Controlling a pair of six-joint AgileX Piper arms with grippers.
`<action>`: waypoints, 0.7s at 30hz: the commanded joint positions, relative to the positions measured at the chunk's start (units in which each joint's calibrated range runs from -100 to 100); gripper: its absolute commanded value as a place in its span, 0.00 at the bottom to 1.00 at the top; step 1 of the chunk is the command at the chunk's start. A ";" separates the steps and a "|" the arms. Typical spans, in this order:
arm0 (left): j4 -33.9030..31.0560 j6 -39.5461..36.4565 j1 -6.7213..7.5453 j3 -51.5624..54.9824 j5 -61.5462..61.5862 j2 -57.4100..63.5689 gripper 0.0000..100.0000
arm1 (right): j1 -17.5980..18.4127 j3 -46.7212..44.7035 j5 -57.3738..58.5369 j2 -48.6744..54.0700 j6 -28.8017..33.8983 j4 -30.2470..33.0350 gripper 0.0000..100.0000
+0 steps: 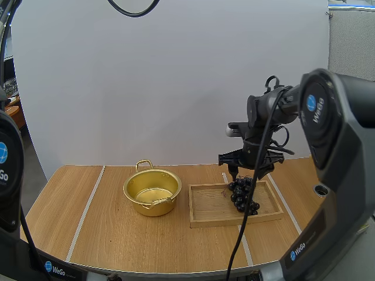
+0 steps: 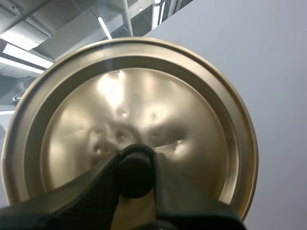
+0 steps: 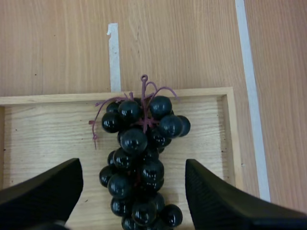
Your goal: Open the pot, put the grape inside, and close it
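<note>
Left end effector (image 2: pixel 136 178) is pinching lid (image 2: pixel 144 100) by its knob (image 2: pixel 135 167). Right end effector (image 3: pixel 134 194) is hovering wide open over grapes (image 3: pixel 139 153) lying in tray (image 3: pixel 43 134); pot (image 1: pixel 152 192) is sitting uncovered.

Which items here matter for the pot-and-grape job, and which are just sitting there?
Job: open pot; lid, held by left gripper; grapes, below the open right gripper.
Just lying about: wooden tray holding the grapes; table.

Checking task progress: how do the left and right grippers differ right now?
The left gripper is shut on the gold lid by its knob; the right gripper is open. Left holds its load; right only straddles the grape bunch in the wooden tray. Both have black fingers.
</note>
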State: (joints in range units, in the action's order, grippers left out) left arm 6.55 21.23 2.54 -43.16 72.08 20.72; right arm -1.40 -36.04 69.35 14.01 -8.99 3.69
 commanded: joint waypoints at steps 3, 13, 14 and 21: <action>-0.47 -0.57 0.18 -0.38 -2.00 0.28 0.00 | -0.22 4.56 -4.02 -7.48 -0.68 0.00 1.00; -0.47 -0.57 0.18 -0.38 -2.00 0.28 0.00 | -0.22 9.58 -7.31 -16.95 -0.68 0.00 1.00; -0.47 -0.57 0.18 -0.38 -2.00 0.28 0.00 | -0.22 9.95 -7.31 -17.90 -0.68 0.00 1.00; -0.47 -0.57 0.18 -0.38 -2.00 0.28 0.00 | -0.32 10.11 -8.65 -22.45 -0.68 0.00 1.00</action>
State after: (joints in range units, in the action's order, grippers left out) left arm 6.55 21.14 2.54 -43.16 71.95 20.72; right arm -1.50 -26.13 61.02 -5.41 -8.99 3.80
